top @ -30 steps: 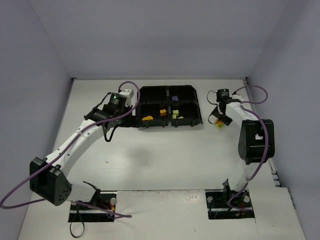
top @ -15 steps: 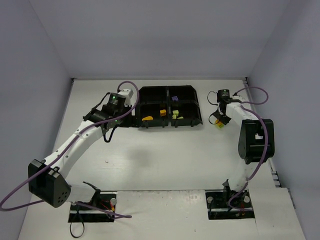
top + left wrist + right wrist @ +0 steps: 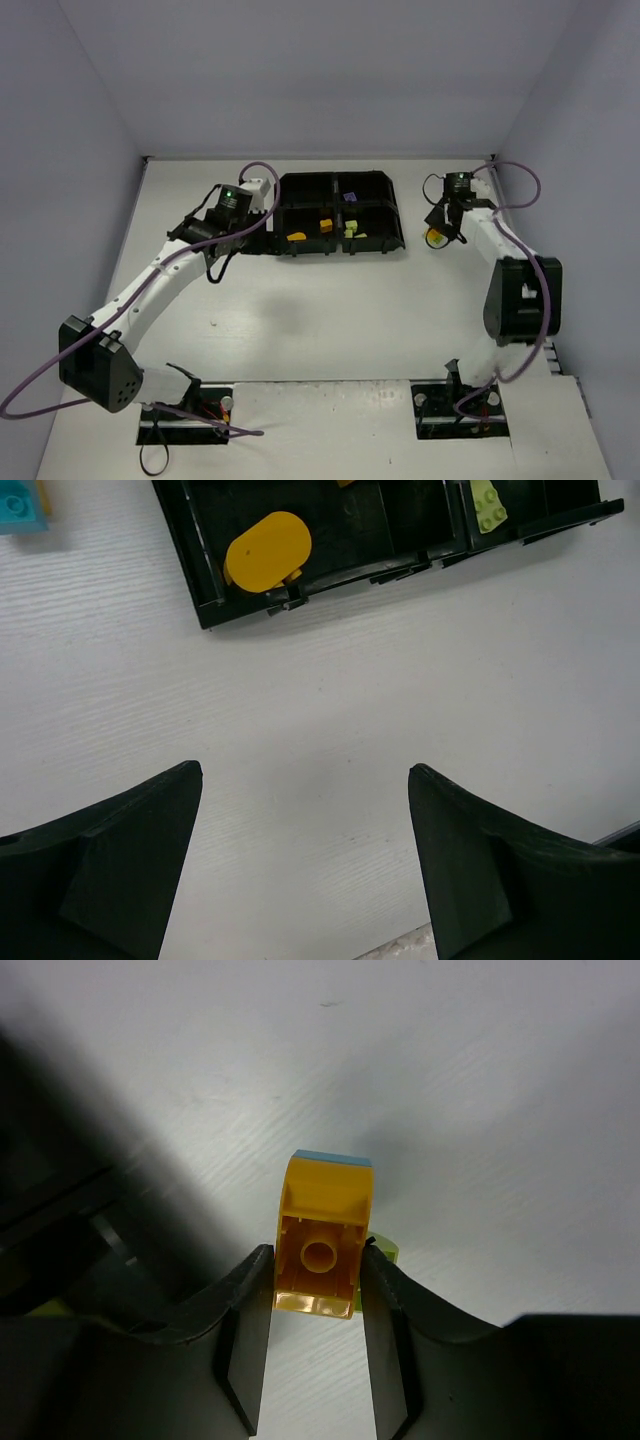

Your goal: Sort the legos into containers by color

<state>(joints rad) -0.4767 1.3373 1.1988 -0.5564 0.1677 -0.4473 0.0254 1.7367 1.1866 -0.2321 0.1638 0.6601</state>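
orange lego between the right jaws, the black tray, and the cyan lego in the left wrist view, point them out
orange lego point(image 3: 318, 1260): right wrist view, its hollow underside.
black tray point(image 3: 310, 176): top view, its far rim.
cyan lego point(image 3: 22, 510): left wrist view, its visible face.

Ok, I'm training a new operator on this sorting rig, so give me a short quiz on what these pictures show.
1. True or false: the left gripper is shut on a brick.
2. The right gripper is shut on a brick of which colour? A purple, B orange, C lime green.
3. Fill in: in the left wrist view, the cyan brick lies ____ the black tray (inside or outside).
Key: 1 false, its jaws stand open over bare table. 2 B, the orange brick. 3 outside, on the table beside it.
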